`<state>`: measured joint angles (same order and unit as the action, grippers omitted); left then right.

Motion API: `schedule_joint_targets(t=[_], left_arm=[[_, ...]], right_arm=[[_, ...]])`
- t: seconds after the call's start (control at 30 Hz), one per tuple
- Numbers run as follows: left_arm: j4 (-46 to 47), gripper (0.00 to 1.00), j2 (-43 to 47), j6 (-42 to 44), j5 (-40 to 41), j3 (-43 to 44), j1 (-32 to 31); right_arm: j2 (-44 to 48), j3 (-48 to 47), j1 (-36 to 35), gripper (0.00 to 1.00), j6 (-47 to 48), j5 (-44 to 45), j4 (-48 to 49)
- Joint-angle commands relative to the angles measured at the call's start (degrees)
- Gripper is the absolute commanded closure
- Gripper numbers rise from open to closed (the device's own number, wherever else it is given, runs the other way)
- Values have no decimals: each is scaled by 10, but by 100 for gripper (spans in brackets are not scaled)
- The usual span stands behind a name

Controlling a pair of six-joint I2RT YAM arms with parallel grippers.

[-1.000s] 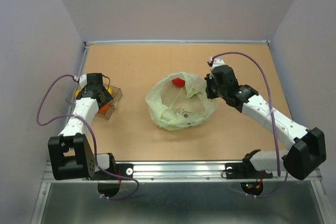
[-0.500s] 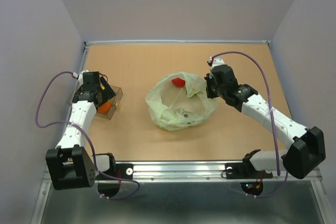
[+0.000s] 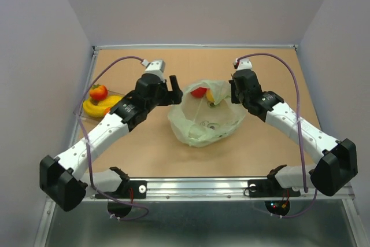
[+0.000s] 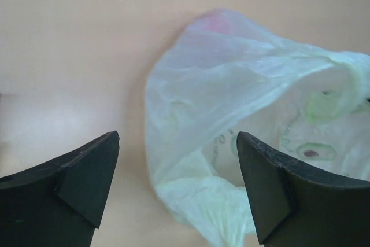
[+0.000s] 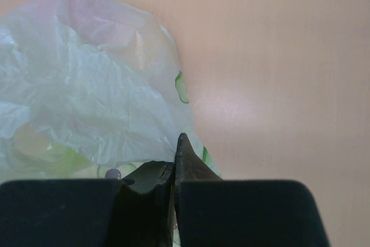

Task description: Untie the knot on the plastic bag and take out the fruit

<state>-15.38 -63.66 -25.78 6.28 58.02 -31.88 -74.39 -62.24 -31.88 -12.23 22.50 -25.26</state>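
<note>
Table: tan top, grey walls on three sides. Both arms reach in towards the middle, left arm from the near left and right arm from the near right.

The plastic bag sits mid-table, mouth open and facing up, between the two grippers. The clear box is at the left edge, well apart from the bag. It holds a banana with a red-orange fruit behind it.

In the bag at the far rim we see a red fruit and a yellow fruit touching it.

The left gripper is spread wide, just beside the bag's left rim. We can't tell whether it touches. The right gripper covers the right rim from above.

On the left wrist camera the fingers are empty and the bag lies ahead of them, green print visible inside. On the right wrist camera the gripper is pressed together, and film runs into the seam, so it reads as pinching the rim. Both wrist cameras show the fruit only as a pink blur through the film. The box appears only in the top view.
</note>
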Motion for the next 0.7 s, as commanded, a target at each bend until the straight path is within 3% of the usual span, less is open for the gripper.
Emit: schedule_joint_targets(t=[0.0,0.2,0.53,0.67], left_arm=[[115,11,-61,19,5,38,-105],[198,15,-134,52,19,46,-185],[299,16,-126,-4,123,-76,-191],[317,15,-117,-2,118,-99,-191]], right_arm=[[1,-43,3,99,-3,59,21],[2,-82,3,99,26,-19,21],[53,-190,-5,100,48,-352,21],[57,-173,-7,100,15,-382,21]])
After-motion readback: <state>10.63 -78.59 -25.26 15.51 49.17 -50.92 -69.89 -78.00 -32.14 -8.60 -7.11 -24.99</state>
